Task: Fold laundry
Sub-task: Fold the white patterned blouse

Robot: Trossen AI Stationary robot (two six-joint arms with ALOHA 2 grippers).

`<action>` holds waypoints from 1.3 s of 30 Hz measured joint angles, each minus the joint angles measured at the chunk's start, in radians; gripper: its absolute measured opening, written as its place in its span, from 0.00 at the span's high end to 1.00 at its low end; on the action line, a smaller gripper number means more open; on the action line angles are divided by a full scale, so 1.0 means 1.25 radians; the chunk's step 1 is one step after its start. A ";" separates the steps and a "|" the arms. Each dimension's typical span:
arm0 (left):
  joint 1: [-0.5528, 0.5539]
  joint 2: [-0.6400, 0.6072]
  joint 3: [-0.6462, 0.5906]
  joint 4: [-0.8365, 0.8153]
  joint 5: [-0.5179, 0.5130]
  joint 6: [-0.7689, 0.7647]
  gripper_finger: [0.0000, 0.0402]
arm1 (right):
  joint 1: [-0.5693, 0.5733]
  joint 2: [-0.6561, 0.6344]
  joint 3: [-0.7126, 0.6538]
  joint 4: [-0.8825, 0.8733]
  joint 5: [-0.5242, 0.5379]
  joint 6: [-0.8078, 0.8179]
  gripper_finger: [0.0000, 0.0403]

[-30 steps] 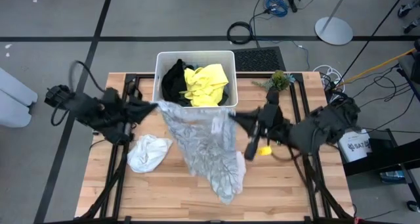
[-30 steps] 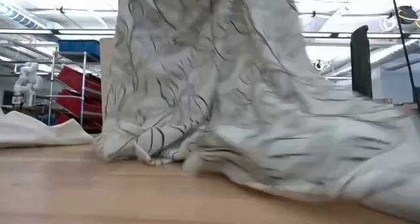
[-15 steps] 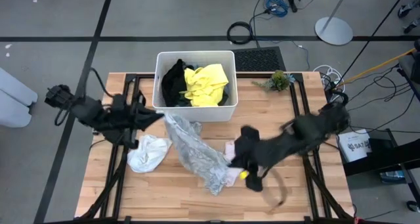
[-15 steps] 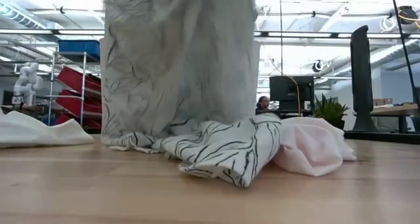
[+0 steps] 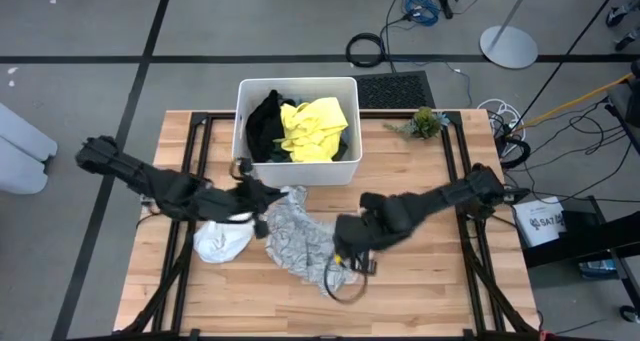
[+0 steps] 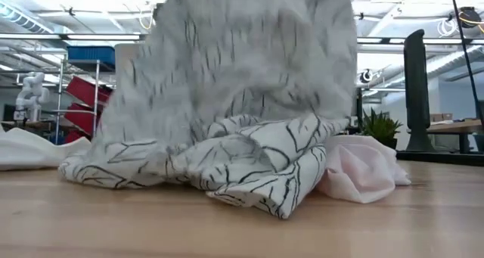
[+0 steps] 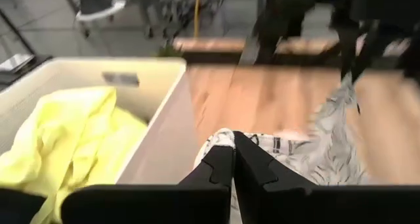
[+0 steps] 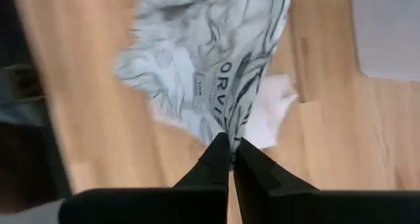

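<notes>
The grey-white garment with a dark line pattern (image 5: 297, 236) lies bunched on the table in front of the white tub (image 5: 297, 171), its upper part lifted between my two grippers (image 6: 249, 69). My left gripper (image 5: 266, 198) is shut on it near the tub's front wall. My right gripper (image 5: 342, 249) is shut on it at the heap's right side. A white cloth (image 5: 224, 235) lies on the table to its left. A pale pinkish cloth (image 6: 361, 167) rests on the table against the heap. Yellow (image 5: 312, 129) and black (image 5: 266, 121) garments lie in the tub. My left gripper pinches an edge of the patterned garment (image 7: 220, 138) between its two fingertips, coming nearly level from the table's left. The cloth runs slack from there down to the table. My right gripper pinches a bunched edge of the garment beside printed lettering (image 8: 230, 127), its fingers pointing down from above. The cloth below the fingers hangs slack onto the heap.
The tub stands at the table's far middle. A small green plant (image 5: 425, 121) sits at the far right. Black frame rails run along both sides of the wooden top (image 5: 430, 291). Bare wood shows at the near edge and the right.
Both grippers have come down with the patterned garment, staying shut. The left one went toward the near edge and the right; the right one went toward the near edge and tipped to point down. The garment, held spread and hanging before, has sunk into a crumpled heap.
</notes>
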 joint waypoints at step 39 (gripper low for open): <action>0.167 0.010 0.001 -0.125 0.148 -0.021 0.98 | -0.148 -0.385 -0.961 1.233 0.109 0.342 0.59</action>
